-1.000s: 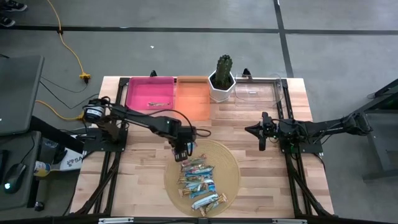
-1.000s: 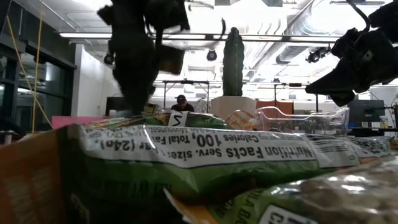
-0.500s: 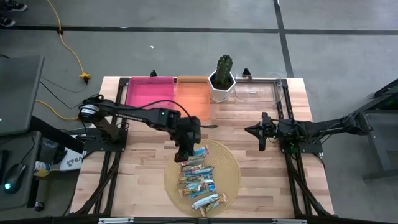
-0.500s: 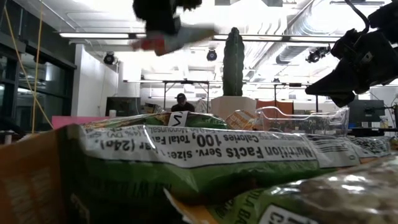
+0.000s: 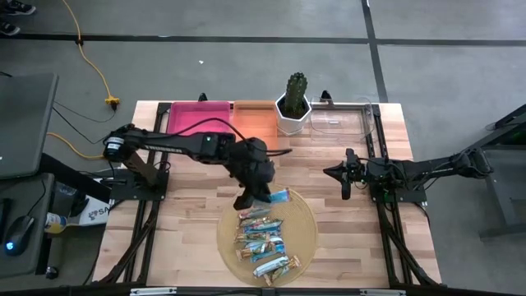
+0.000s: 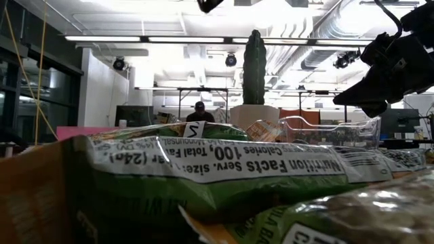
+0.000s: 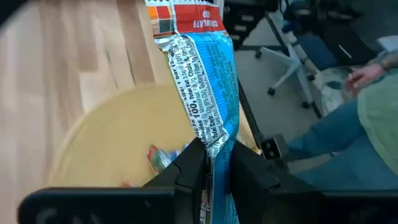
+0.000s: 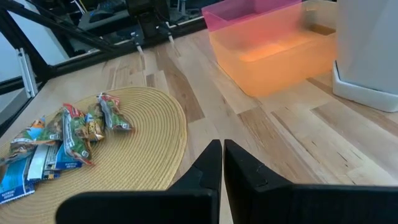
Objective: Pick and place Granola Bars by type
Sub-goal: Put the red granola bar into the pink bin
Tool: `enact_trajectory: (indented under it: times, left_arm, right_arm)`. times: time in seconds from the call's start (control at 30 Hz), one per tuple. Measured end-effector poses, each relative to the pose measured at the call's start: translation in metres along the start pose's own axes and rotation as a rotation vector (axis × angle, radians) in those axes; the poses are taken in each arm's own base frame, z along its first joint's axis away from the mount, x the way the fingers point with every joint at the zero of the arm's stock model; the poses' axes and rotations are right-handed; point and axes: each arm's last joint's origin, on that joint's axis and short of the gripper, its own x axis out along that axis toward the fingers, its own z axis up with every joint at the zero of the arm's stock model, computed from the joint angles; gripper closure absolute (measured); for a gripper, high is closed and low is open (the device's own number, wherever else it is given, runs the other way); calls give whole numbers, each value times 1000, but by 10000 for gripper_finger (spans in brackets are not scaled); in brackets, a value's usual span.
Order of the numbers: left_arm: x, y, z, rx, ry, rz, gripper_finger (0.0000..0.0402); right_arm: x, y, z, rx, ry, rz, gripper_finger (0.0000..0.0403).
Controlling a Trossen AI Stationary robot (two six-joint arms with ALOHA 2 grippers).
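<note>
Wooden tabletop carries the round mat (image 5: 306, 215) of granola bars (image 5: 261, 238); our left gripper (image 7: 211, 163) pinches one blue bar (image 7: 205, 81) by its end above it. We risk it slipping. Our right gripper (image 8: 222, 154) waits, pressed together.

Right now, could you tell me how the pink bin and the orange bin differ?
The pink bin is magenta and sits nearer the table's left edge; the orange bin stands beside the white cactus pot. The pink bin holds one small bar, while the orange bin looks empty. Both are open rectangular tubs, side by side.
</note>
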Motion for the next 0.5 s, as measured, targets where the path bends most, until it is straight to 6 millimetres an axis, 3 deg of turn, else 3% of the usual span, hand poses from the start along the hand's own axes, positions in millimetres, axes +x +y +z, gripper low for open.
enact_trajectory:
  times: [0.3, 0.5]
  left_arm:
    - [-48, 5, 11, 32, -107, 174, 342]
    - [-104, 5, 1, 20, -123, 308, 342]
  right_arm:
    - [0, 0, 0, 0, 0, 0, 402]
    - [0, 0, 0, 1, 1, 0, 402]
